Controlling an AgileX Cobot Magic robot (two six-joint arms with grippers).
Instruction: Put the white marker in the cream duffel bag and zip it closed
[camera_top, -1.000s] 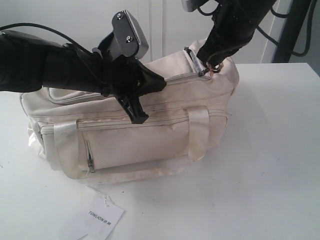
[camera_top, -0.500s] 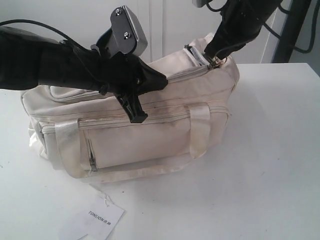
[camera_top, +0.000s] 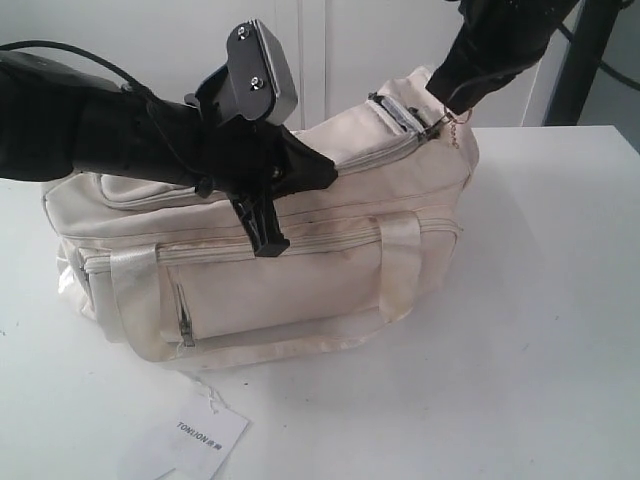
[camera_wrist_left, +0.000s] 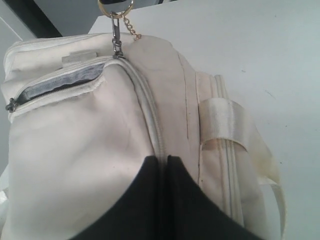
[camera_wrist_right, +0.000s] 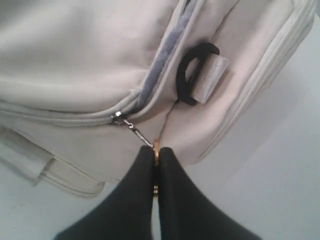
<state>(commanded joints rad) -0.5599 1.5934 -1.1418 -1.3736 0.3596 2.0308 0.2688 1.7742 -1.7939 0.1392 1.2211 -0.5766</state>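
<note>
one cream duffel bag (camera_top: 300, 290) and one paper tag (camera_top: 195, 440) are seen. its zip ring (camera_wrist_right: 156, 149) is pinched by the right gripper (camera_wrist_right: 156, 156); the left gripper (camera_wrist_left: 166, 162) is closed.

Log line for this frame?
left gripper: shut, tips on cream duffel bag top | right gripper: shut on zip ring | zip: end stretch open | white marker: unseen

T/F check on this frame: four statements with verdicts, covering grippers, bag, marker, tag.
1. The right gripper is shut on the zip pull's gold ring. True.
2. The marker lies on the table beside the bag. False: no marker is in view.
3. The left gripper is open, clear of the bag. False: its jaws are together, tips against the bag.
4. A paper tag lies on the table in front of the bag. True.
</note>
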